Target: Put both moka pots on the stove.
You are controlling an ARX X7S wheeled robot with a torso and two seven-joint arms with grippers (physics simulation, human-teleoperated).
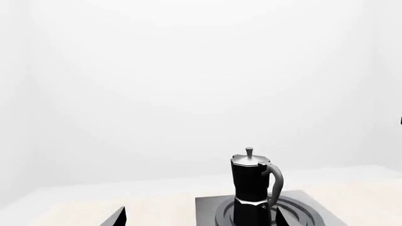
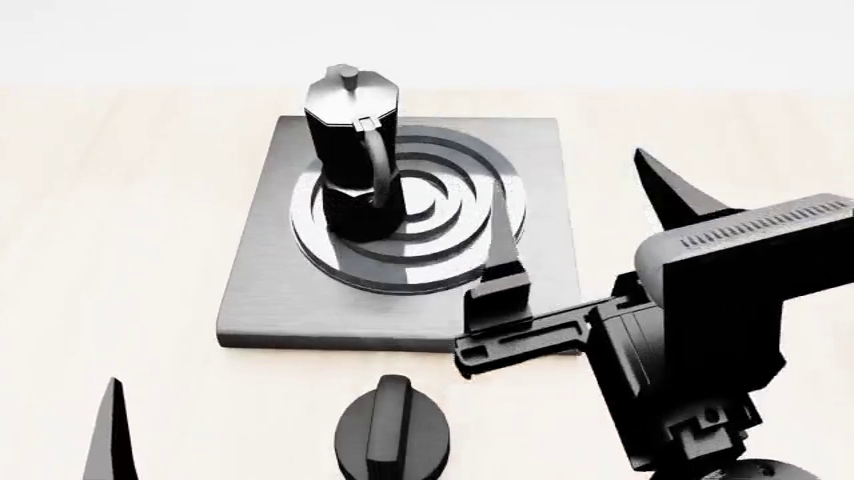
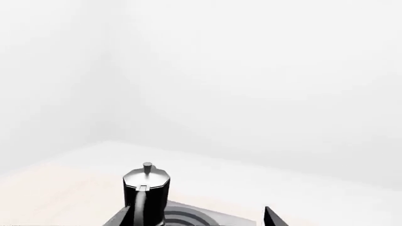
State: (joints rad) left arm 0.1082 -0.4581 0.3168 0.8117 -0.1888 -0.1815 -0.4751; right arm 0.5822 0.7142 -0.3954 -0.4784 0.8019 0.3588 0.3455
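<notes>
On stove [image 2: 534, 200], upright moka pot [image 2: 351, 150]

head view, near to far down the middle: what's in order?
round black dial knob → front edge of the stove → ring burner → moka pot standing on the burner → bare light table beyond.
</notes>
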